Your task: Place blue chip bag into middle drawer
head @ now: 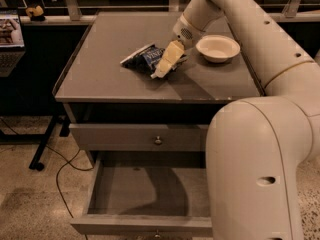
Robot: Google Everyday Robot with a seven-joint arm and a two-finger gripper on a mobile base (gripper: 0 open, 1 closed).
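The blue chip bag lies crinkled on the grey cabinet top, left of the middle. My gripper reaches down from the upper right and sits at the bag's right end, touching or just over it. The middle drawer is pulled out at the bottom, and its plain grey inside holds nothing. My arm's large white body covers the drawer's right part.
A white round bowl stands on the cabinet top just right of the gripper. The closed upper drawer front with a round knob is above the open drawer. A black stand leg and cable are on the floor at left.
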